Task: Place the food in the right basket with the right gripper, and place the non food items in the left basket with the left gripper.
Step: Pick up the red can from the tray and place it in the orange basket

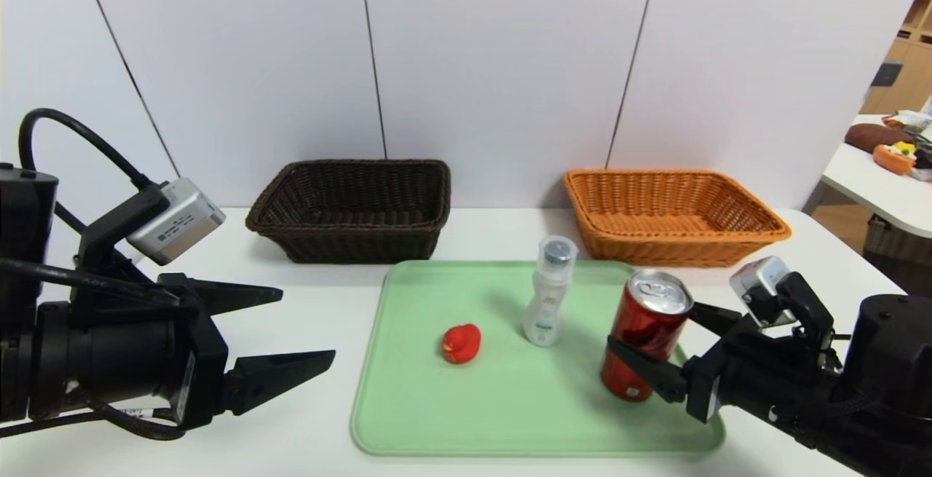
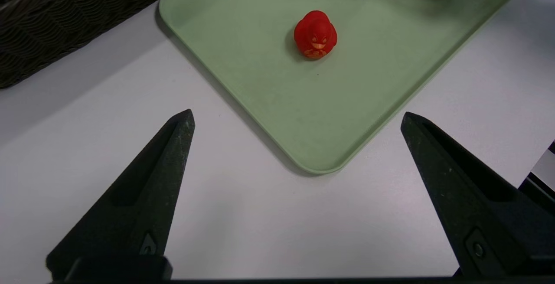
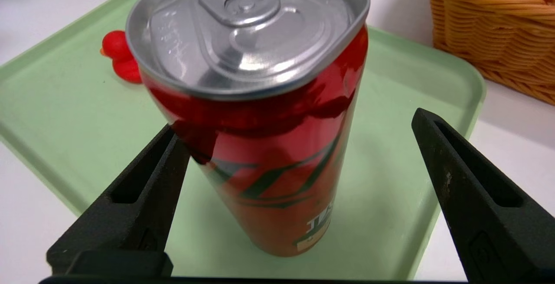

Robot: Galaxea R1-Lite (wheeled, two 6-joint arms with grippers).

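We have the right gripper [image 1: 659, 342] spread wide around the red can [image 1: 645, 333], standing at four o'clock on the green tray [image 1: 408, 419]; the grasp is not yet made. Next we should close, then lift to the orange basket [image 1: 673, 216] at one o'clock. Our left gripper [image 1: 291, 328] waits spread at nine o'clock

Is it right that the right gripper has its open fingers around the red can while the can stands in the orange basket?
Not quite: the red can stands on the green tray, not in the orange basket, as the head view shows. The right gripper does straddle it, open.
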